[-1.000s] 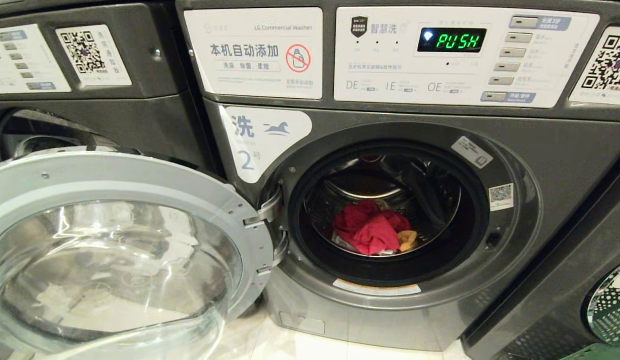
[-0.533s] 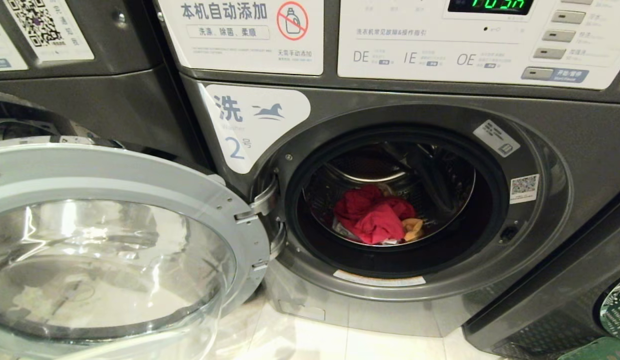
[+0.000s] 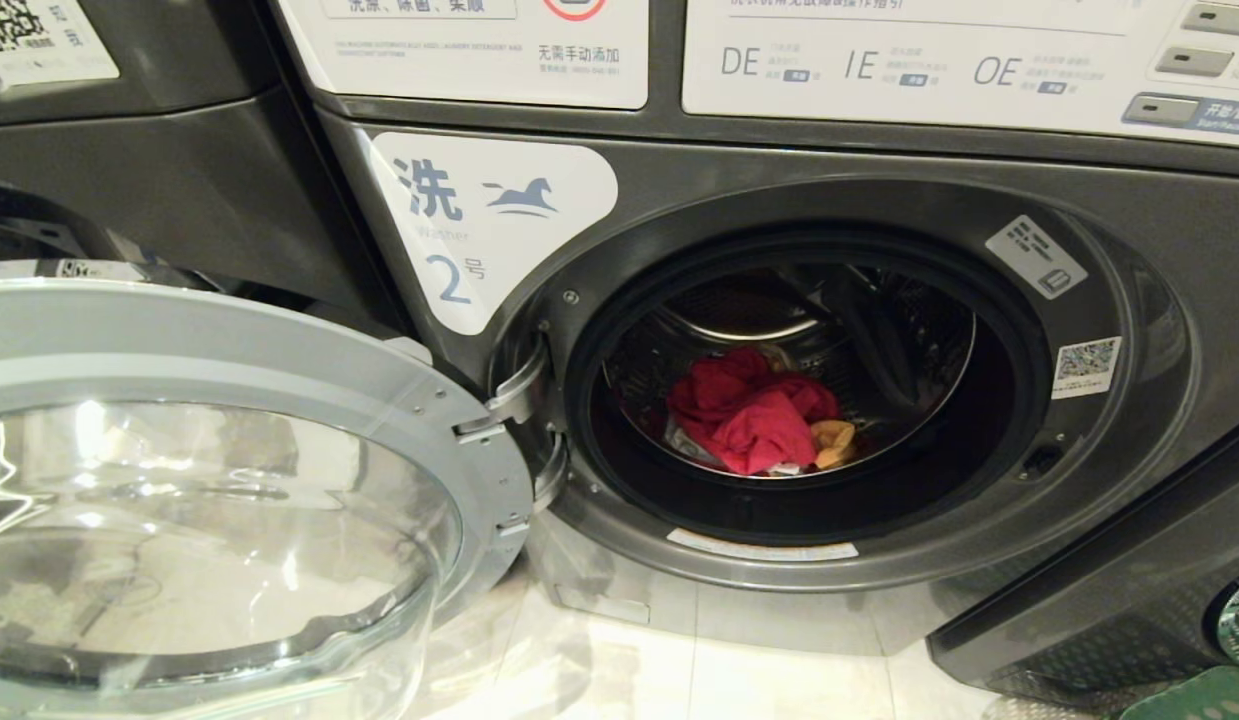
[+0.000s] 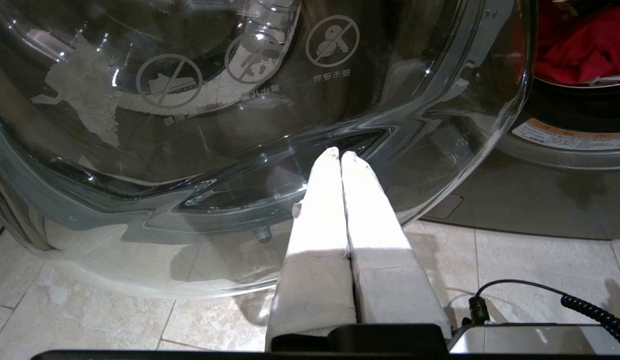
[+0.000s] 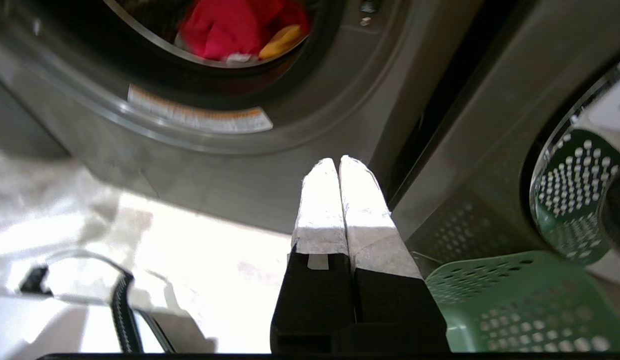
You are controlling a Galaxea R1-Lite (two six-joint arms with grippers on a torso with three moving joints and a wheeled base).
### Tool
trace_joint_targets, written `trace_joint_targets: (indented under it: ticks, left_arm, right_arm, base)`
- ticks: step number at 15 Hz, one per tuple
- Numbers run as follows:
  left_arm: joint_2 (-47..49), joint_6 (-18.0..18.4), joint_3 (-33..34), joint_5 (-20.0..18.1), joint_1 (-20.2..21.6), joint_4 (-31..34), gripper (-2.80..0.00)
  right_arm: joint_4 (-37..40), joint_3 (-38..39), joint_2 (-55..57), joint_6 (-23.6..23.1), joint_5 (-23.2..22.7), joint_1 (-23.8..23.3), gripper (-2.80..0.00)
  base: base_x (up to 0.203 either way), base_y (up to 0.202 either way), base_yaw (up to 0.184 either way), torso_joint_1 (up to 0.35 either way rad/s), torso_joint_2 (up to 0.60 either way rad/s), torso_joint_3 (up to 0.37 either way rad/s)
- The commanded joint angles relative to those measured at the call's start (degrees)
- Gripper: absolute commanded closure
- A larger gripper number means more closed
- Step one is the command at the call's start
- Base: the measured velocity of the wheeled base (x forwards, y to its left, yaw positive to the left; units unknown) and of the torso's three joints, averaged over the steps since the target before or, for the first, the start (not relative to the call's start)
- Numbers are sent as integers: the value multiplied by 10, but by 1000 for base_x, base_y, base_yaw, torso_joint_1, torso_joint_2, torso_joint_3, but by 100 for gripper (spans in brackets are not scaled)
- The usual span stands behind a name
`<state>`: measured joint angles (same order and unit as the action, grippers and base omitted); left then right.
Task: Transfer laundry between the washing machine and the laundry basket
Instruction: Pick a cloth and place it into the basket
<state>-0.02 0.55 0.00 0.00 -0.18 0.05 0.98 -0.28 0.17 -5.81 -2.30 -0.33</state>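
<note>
The grey washing machine (image 3: 1129, 480) stands straight ahead with its round door (image 3: 229, 400) swung open to the left. Inside the drum lies red laundry (image 3: 749, 415) with a small yellow piece (image 3: 834, 440) beside it; both also show in the right wrist view, the red laundry (image 5: 224, 25) near the drum's front. The green perforated laundry basket (image 5: 515, 300) sits on the floor at the right, a corner of the basket (image 3: 1194, 695) in the head view. My left gripper (image 4: 340, 154) is shut and empty, low in front of the glass door. My right gripper (image 5: 338, 161) is shut and empty, below the drum opening.
A second grey machine (image 3: 159, 150) stands to the left behind the open door. Another machine (image 5: 490, 150) at the right has a glass door (image 5: 575, 195) reflecting the basket. Pale floor tiles (image 3: 679, 670) lie in front. A coiled black cable (image 4: 585, 305) runs by my left wrist.
The whole head view has shifted: the camera has sunk and closed in, so the control panel has slid up partly out of view and the drum opening looks larger. The laundry lies as before.
</note>
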Motion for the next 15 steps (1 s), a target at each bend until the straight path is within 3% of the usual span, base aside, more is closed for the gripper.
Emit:
trace_joint_targets:
  ticks: [1, 4, 7, 9, 11, 15]
  left_arm:
    - [-1, 0, 0, 0, 1, 0, 0]
    - [-1, 2, 0, 0, 0, 0, 0]
    - [-1, 1, 0, 0, 0, 0, 0]
    - [-1, 1, 0, 0, 0, 0, 0]
    - [-1, 1, 0, 0, 0, 0, 0]
    - [-1, 1, 0, 0, 0, 0, 0]
  right_arm:
    - [8, -9, 8, -34, -6, 0, 0]
    - [54, -150, 78, -62, -34, 0, 0]
    - [116, -357, 299, -67, -65, 1, 0]
    - [152, -454, 448, -72, -143, 22, 0]
    - [177, -497, 549, -83, -216, 105, 0]
    - [184, -524, 707, -95, -243, 292, 0]
  base:
    - [0, 0, 0, 0, 0, 0]
    - [0, 0, 0, 0, 0, 0]
    - [0, 0, 0, 0, 0, 0]
    - [0, 0, 0, 0, 0, 0]
    - [0, 0, 0, 0, 0, 0]
    - [0, 0, 0, 0, 0, 0]
